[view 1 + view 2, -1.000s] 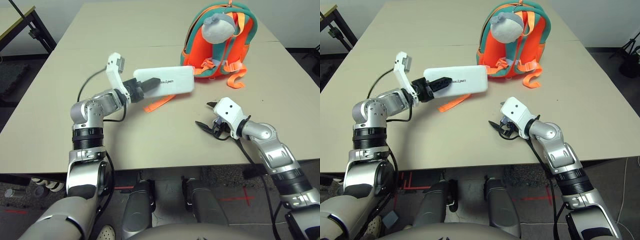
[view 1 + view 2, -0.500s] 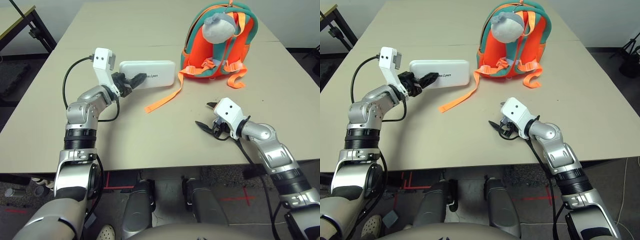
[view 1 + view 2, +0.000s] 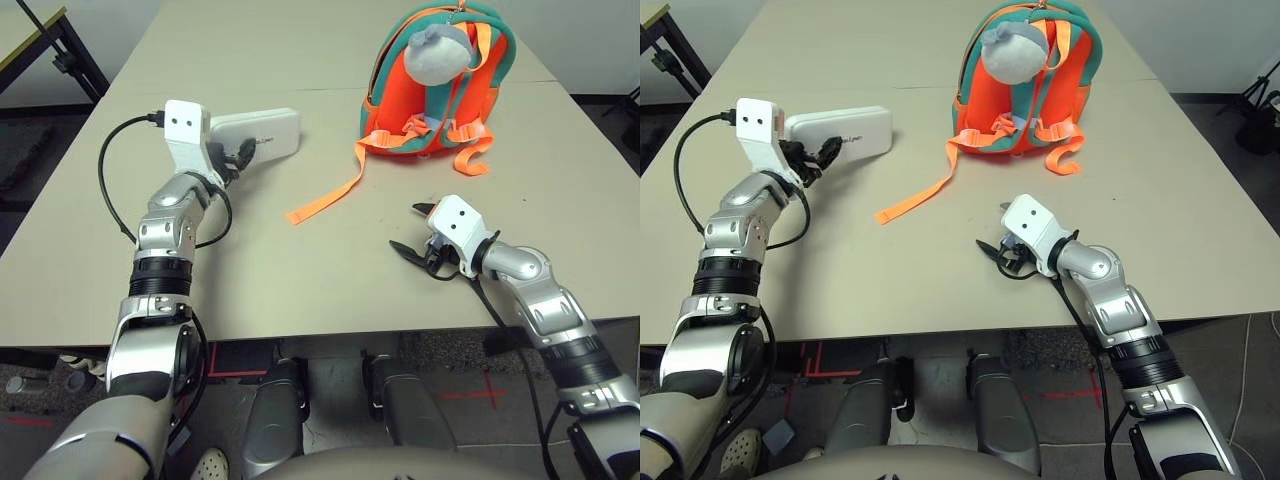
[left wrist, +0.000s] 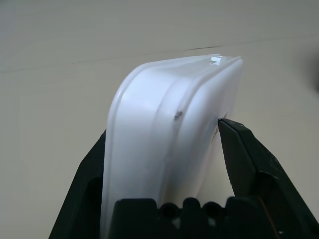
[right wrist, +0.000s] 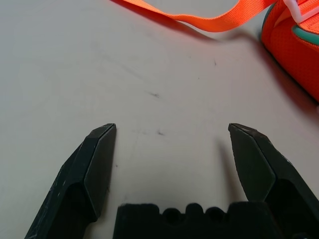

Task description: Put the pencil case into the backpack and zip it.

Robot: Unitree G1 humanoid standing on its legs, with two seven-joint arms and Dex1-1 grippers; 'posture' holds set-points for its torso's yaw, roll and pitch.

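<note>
The table (image 3: 300, 260) carries the backpack (image 3: 440, 85) at its far right, lying with its top end pointing away and one orange strap (image 3: 335, 190) trailing near-left. Well left of it, the left gripper (image 3: 235, 155) pinches the near-left end of the case (image 3: 262, 131), whose long axis runs left-right, free end towards the backpack. At near right, the right gripper (image 5: 172, 144) hovers over bare tabletop, fingers spread wide and holding nothing.

Orange strap (image 3: 330, 192) crosses bare table (image 3: 300, 280) before backpack (image 3: 440, 90).
</note>
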